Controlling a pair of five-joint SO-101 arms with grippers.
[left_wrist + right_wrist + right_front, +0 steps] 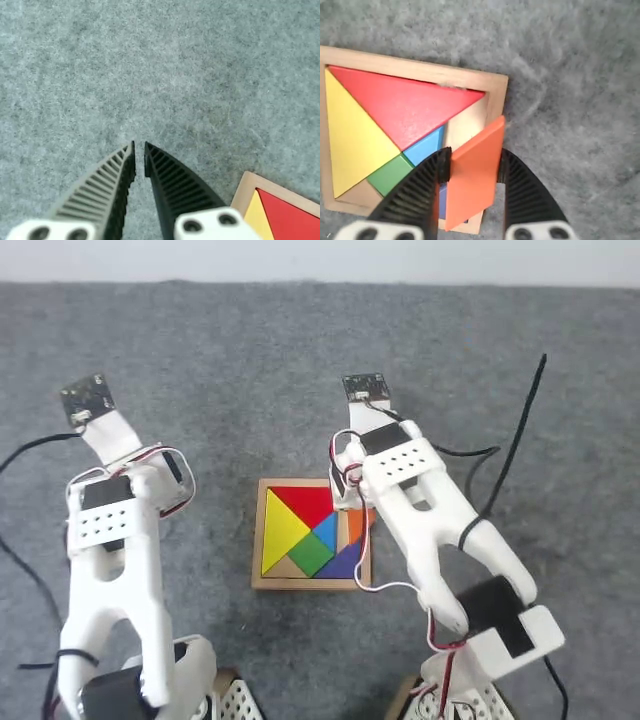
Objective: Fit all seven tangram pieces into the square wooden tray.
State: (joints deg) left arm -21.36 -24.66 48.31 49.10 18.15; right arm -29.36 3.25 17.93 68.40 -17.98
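1. Desk (250,370): grey felt-like top, carries everything.
2. Right claw (471,156): over the tray's right side, clamped on the orange piece.
3. Left claw (139,150): well left of the tray, over bare desk. Its fingers are together with nothing between them.
4. Tray (258,540): square, wooden, flat on the desk between the arms, mostly filled.
5. Red triangle (405,107): seated along the far side. Yellow triangle (352,135): seated along the left side. Both lie flat.
6. Orange piece (472,190): flat parallelogram, held across its two long edges and tilted. It overlaps the tray's right rim and is not seated. A bare wood slot (467,125) sits just beside it on the right side.
7. Blue piece (425,147), green piece (390,175) and purple piece (340,562): all seated mid to near-right.
8. Tan patch (352,195) at the near-left corner: cannot tell whether it is a gap or a plain wood piece.
9. Handling, as a judgement:
   - The orange piece looks light, stiff and thin, and its smooth paint could let it slip or twist in the claw.
   - Opposite long edges near the middle look like the best hold, as it is held now.
   - It likely needs levelling and turning to match the slot, since a snug fit could catch a corner on the rim or the red edge.
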